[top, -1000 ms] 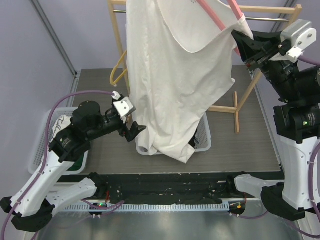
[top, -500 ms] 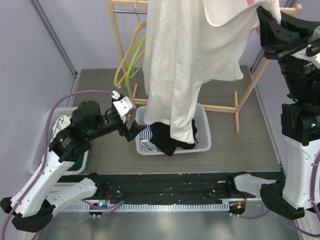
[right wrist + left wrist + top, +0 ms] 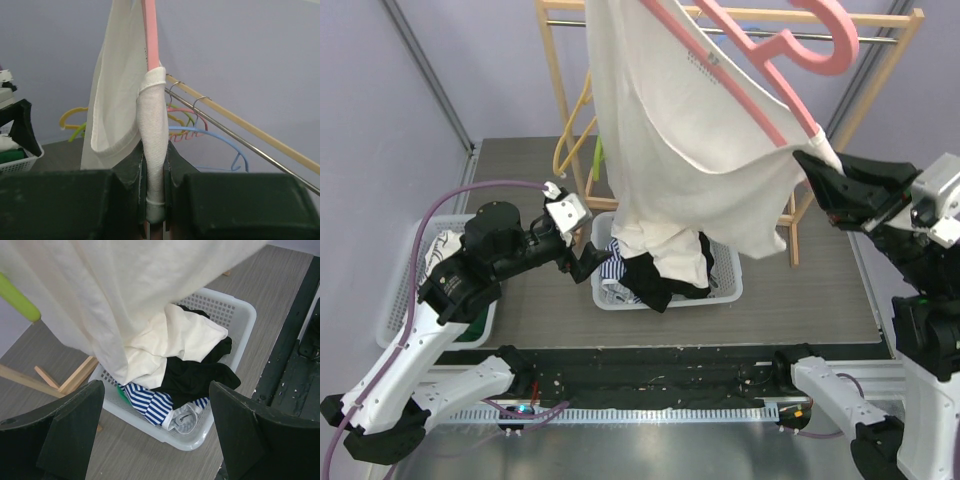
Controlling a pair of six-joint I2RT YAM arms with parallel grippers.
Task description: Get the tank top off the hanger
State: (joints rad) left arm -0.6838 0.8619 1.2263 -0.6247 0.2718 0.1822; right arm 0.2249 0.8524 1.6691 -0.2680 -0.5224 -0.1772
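A white tank top (image 3: 690, 130) hangs on a pink hanger (image 3: 770, 60) held high over the table. My right gripper (image 3: 812, 163) is shut on the tank top's strap and the hanger end; in the right wrist view the strap (image 3: 154, 145) is pinched between the jaws with the pink hanger (image 3: 150, 35) rising above. The tank top's lower hem droops into the white basket (image 3: 725, 290). My left gripper (image 3: 592, 262) is open and empty, just left of the basket; the left wrist view shows the tank top (image 3: 115, 295) hanging above the basket (image 3: 240, 315).
The basket holds black, striped and white clothes (image 3: 185, 375). A wooden rack (image 3: 560, 90) with yellow and green hangers (image 3: 575, 140) stands behind. A second white basket (image 3: 405, 290) sits far left. Blue and pink hangers (image 3: 210, 135) hang on the rail.
My right gripper has dropped lower and toward the near side with the hanger end and strap, tilting the pink hanger so its hook shows. The tank top moved with it. My left arm stayed still.
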